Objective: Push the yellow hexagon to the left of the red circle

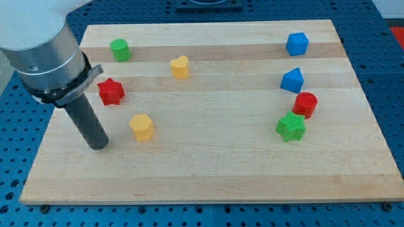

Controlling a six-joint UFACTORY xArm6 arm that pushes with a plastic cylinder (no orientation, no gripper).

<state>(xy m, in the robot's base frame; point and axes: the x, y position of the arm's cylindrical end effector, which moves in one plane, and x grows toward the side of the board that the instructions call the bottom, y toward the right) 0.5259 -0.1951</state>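
The yellow hexagon (pixel 142 127) sits on the wooden board (pixel 208 170) at the view's lower left. The red circle (pixel 305 104) is far off at the view's right, touching or nearly touching the green star (pixel 290 127) just below and to its left. My tip (pixel 98 145) rests on the board to the left of the yellow hexagon, a little lower than it, with a clear gap between them.
A red star (pixel 111 92) lies just right of the rod, above the tip. A green cylinder (pixel 120 50) is at the top left, a yellow heart (pixel 180 67) right of it. A blue cube (pixel 297 44) and a blue wedge-like block (pixel 292 80) stand above the red circle.
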